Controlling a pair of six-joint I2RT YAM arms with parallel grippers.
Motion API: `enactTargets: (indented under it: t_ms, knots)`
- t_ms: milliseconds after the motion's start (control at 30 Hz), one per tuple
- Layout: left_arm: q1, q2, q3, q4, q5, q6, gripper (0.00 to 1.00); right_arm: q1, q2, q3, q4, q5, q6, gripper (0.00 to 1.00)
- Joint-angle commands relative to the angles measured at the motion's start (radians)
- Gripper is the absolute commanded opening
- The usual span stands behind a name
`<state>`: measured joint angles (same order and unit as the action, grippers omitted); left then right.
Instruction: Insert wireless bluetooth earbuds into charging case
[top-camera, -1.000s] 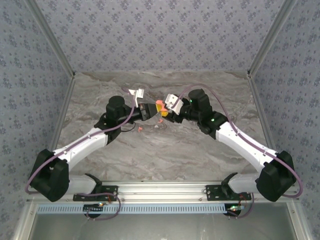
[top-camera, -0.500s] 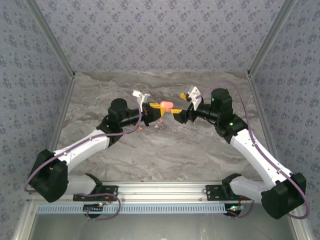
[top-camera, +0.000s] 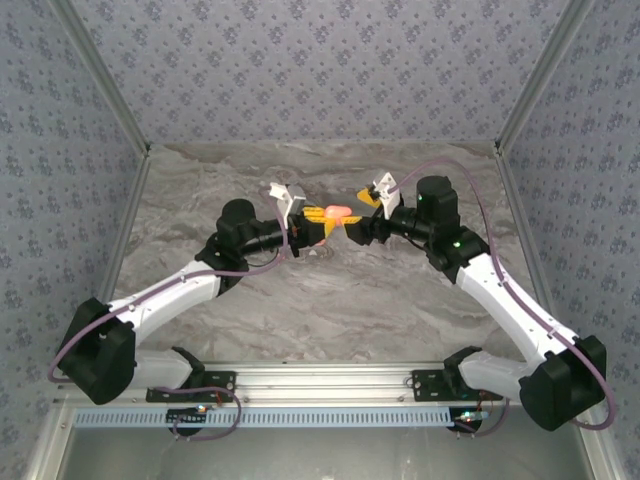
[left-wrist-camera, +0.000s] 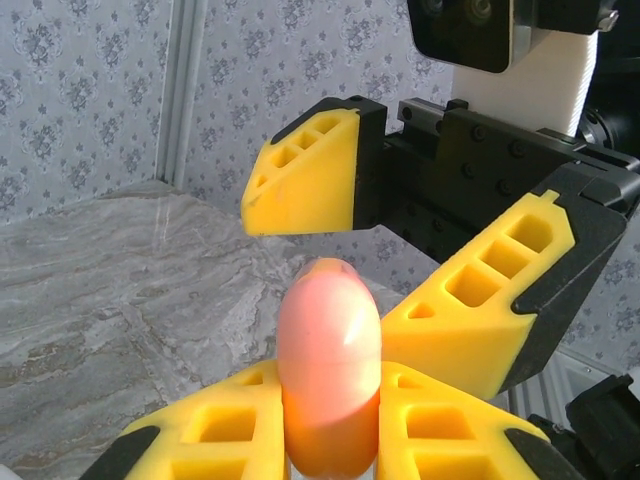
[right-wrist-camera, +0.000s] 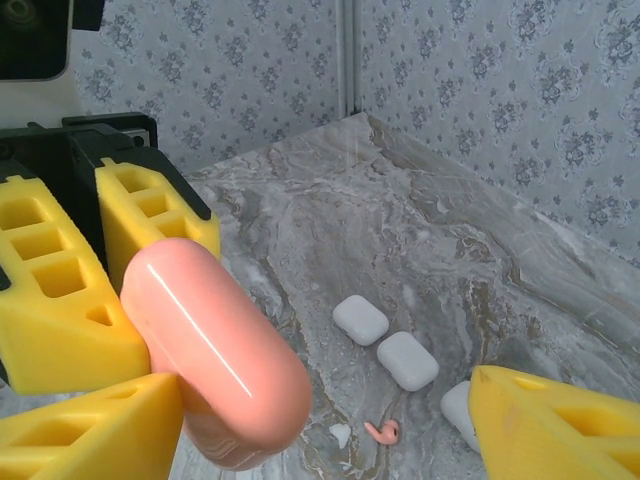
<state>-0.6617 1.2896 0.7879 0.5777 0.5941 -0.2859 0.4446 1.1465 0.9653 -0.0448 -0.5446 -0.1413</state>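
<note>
1. The right wrist view is showing an orange-red earbud (right-wrist-camera: 383, 431) lying on the marble table (right-wrist-camera: 300, 230) at 6 o'clock, with white cases (right-wrist-camera: 407, 360) just beside it at 1 o'clock.
2. The left gripper (top-camera: 322, 218) is pinching a salmon-orange case (top-camera: 338, 211), holding it up off the table.
3. The right gripper (top-camera: 358, 217) is facing it from 3 o'clock, fingers spread wide around the case's tip.
4. Both arms are bending at the elbow and reaching toward 12 o'clock.

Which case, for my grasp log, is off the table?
The salmon case, clamped in the left gripper; the white cases lie on the table.
</note>
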Motion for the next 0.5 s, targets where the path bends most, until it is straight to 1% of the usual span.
enactTargets:
  t_ms: [0, 100, 467]
  knots:
    - [-0.028, -0.035, 0.012, -0.008, 0.053, 0.081, 0.0, -0.02, 0.01, 0.029, 0.011, 0.033, 0.027, 0.76]
    - [-0.04, -0.036, 0.02, -0.041, 0.053, 0.114, 0.0, -0.038, 0.014, 0.039, 0.013, 0.025, 0.035, 0.77]
    - [-0.042, -0.035, 0.02, -0.059, 0.052, 0.129, 0.0, -0.065, 0.029, 0.066, -0.001, -0.009, 0.043, 0.77]
